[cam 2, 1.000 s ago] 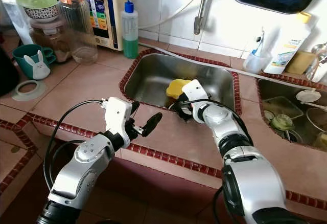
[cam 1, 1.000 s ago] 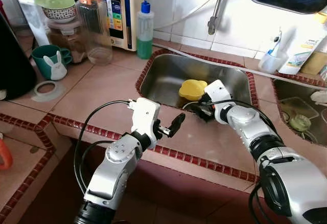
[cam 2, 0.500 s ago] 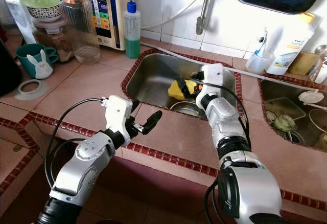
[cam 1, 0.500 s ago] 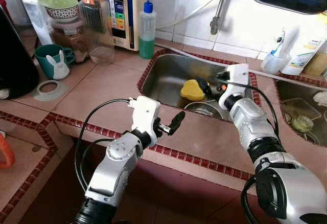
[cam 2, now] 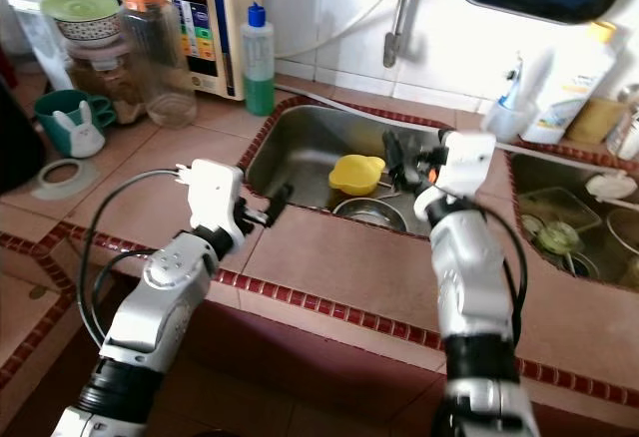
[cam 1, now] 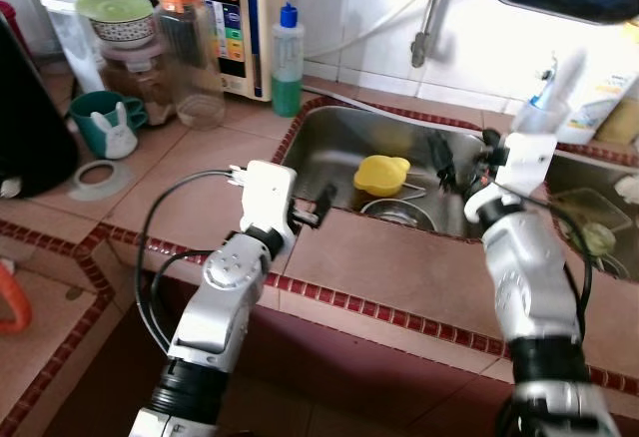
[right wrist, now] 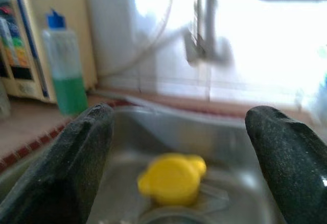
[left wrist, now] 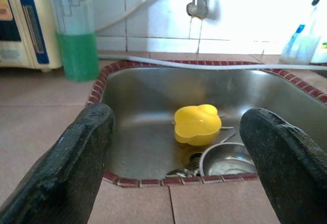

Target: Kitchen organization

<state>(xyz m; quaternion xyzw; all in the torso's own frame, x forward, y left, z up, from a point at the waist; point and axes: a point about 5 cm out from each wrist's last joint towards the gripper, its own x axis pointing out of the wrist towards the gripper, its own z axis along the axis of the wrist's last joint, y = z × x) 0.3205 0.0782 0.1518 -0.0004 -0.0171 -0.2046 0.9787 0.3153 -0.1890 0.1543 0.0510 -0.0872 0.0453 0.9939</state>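
In the left eye view the left gripper [cam 1: 321, 208] hung at the near rim of the sink [cam 1: 329, 123], fingers spread and empty, while the right gripper [cam 1: 446, 158] hovered above the basin, also parted and holding nothing. The yellow container [cam 1: 380, 174] lay on the sink floor beside a steel bowl [cam 1: 395, 214], with a green soap bottle [cam 1: 287, 58] on the worktop [cam 1: 190, 173] behind. The right eye view gave the same layout and added the second sink [cam 2: 579, 218] to the right with dishes in it. The left wrist view looked sharply between its wide-apart fingers [left wrist: 76, 152] at the yellow container touching the bowl's edge, with cutlery beneath, which the head views barely resolved. The right wrist view, blurred, framed the same yellow piece between open fingers [right wrist: 82, 147] below the tap [right wrist: 204, 35]. The step looked like drawing the right gripper back from the yellow container; next would be moving it away from the sink, empty.
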